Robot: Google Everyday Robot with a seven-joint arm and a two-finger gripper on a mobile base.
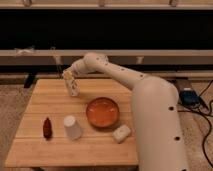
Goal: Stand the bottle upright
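The bottle [73, 88] is cream-white with a pale patterned label. It stands nearly upright, leaning slightly, on the wooden table [55, 150] near its far left edge, with its base on the tabletop. My gripper [68, 76] is right at the bottle's top, reaching in from the right on the white arm [120, 72]. The gripper hides the bottle's neck and cap.
An orange bowl [102, 112] sits mid-table. A plain white cup [72, 127] stands upside down at front left, with a small dark red-brown bottle-like object [47, 128] left of it. A pale small lump [121, 133] lies by the bowl. My white body [157, 130] fills the right side.
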